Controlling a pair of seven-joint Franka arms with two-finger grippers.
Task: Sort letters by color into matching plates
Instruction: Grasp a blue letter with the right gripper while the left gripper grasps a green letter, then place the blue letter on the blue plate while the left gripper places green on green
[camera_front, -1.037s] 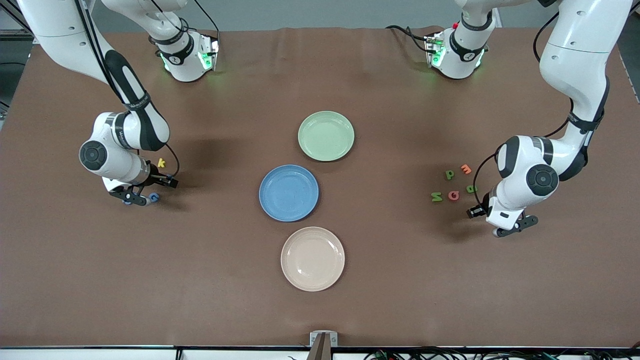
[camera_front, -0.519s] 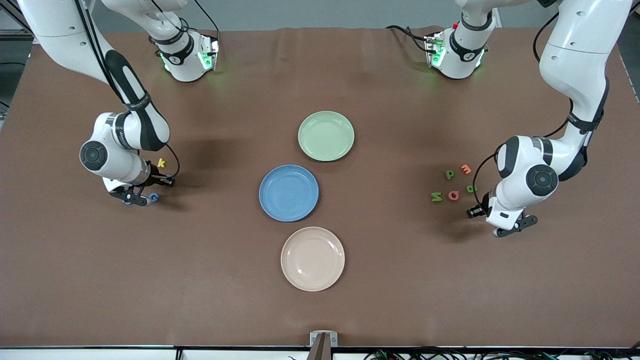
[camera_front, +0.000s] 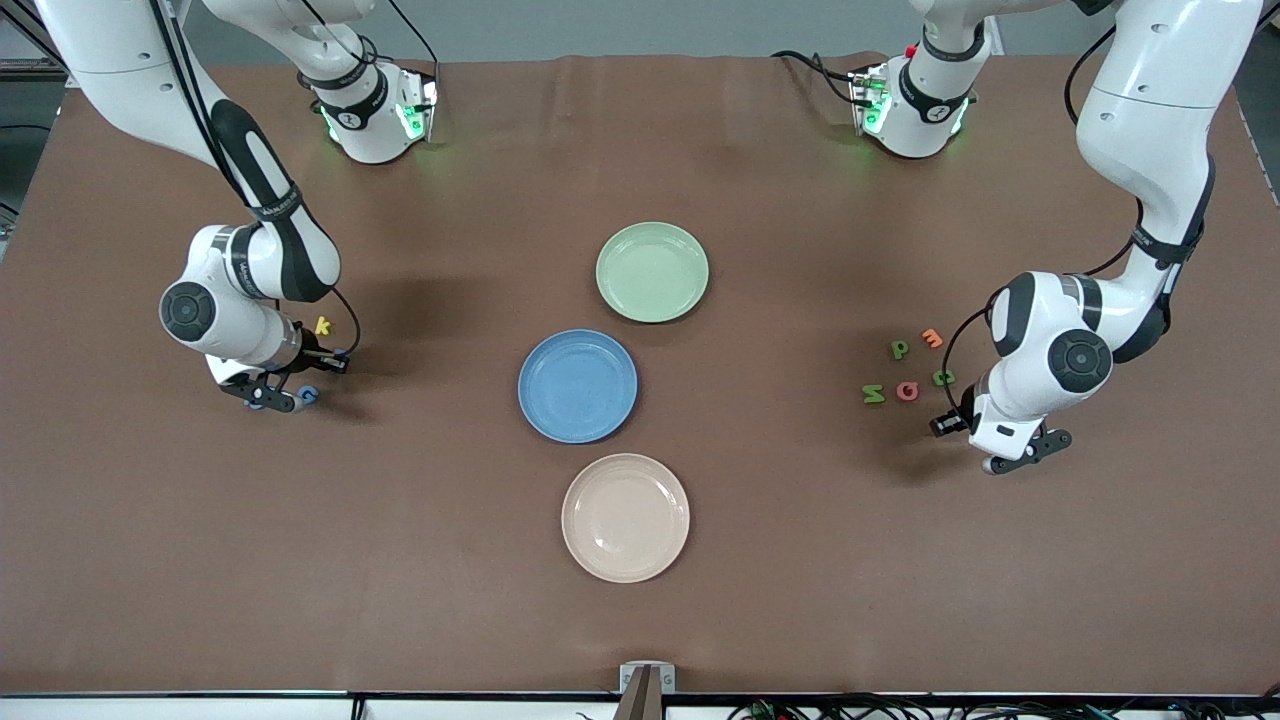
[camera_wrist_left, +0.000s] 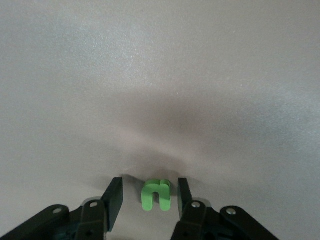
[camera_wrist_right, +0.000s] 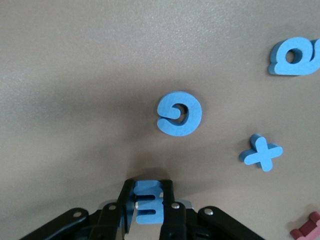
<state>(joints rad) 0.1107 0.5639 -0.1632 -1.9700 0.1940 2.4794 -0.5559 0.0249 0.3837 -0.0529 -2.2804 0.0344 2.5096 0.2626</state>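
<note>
The cream-beige round plate (camera_front: 625, 517) lies nearest the front camera and takes no part in the sort. The medium blue glossy plate (camera_front: 577, 386) lies next, and the pale green glossy plate (camera_front: 652, 272) lies farther off. All three are empty.

At the right arm's end of the counter (camera_front: 640, 620), the right gripper (camera_wrist_right: 148, 199) is clenched on the chunky blue toy letter E (camera_wrist_right: 148, 205), low at the surface. The blue letter G (camera_wrist_right: 179, 113), the blue letter x (camera_wrist_right: 261, 152) and the blue letter a (camera_wrist_right: 295, 56) lie apart from it.

At the left arm's end, the left gripper (camera_wrist_left: 147, 194) straddles the small green letter u (camera_wrist_left: 156, 194); its fingers stand beside the letter and are not yet pressed on it.

Procedure, as judged: lift the E straight up, clear of the G, then carry it over the blue plate. Centre the left gripper on the u before clenching.

The counter is a matte brown sheet. Cables run along the edge nearest the front camera.
</note>
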